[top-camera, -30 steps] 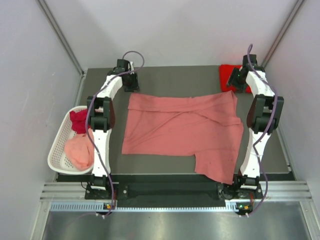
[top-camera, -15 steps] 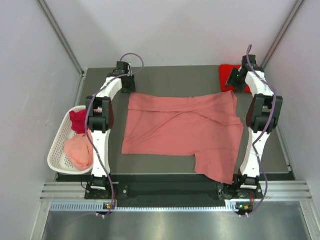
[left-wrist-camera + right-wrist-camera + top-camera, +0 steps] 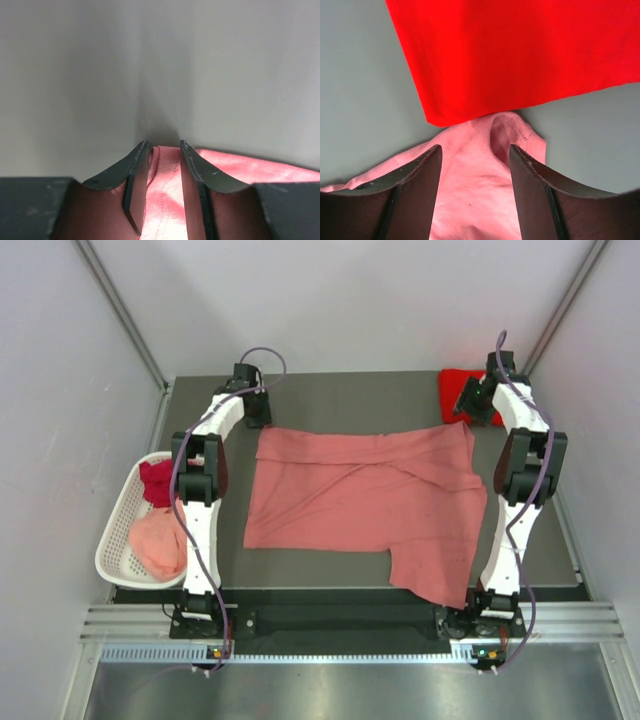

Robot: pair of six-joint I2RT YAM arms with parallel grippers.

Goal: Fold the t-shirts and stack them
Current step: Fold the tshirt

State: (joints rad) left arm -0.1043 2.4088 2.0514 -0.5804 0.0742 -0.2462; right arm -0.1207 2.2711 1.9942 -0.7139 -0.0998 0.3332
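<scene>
Two far corners of the salmon shirt (image 3: 365, 505) decide my next fold. It lies spread on the table (image 3: 350, 390), long axis left to right, with each corner nearest its own arm and the cloth running back toward my bases. My left gripper (image 3: 164, 145) stands open astride the left hem, and my right gripper (image 3: 475, 148) is open and empty over the right corner, which touches the folded red shirt (image 3: 520, 50); no writing is readable.

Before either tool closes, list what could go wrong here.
1. The right tool straddles the salmon shirt at a corner lying right against the red shirt; closing may snag both.
2. The left tool straddles only a narrow edge of cloth, so the grip may slip.
3. The near right flap reaches the table edge and could drag off.
</scene>
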